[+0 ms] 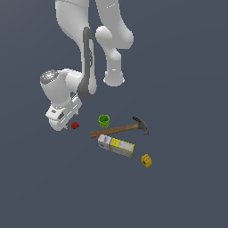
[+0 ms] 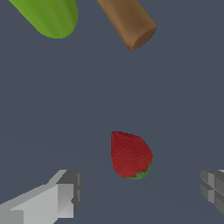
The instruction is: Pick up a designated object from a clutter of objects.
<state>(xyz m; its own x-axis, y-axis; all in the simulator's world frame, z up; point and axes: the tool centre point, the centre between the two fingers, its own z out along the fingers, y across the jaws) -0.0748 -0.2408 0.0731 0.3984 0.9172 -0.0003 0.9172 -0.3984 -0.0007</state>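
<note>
The designated object is a tiny red strawberry-like lump (image 1: 75,125) lying on the dark floor at the exterior view's left end of the clutter of objects. My gripper (image 1: 69,125) is low and right beside it. The wrist view shows the strawberry (image 2: 130,155) lying in the wide gap of my open gripper (image 2: 140,192), slightly ahead of the tips. One finger (image 2: 65,192) and the other finger (image 2: 214,188) both stand apart from it. Nothing is held.
A small green cup (image 1: 103,120) (image 2: 48,15) stands to the exterior view's right of the strawberry. A wooden-handled hammer (image 1: 118,129) lies beyond it, its handle end (image 2: 129,22) pointing toward the strawberry. A yellow-and-white box (image 1: 116,145) and a small yellow block (image 1: 146,160) lie nearer the camera.
</note>
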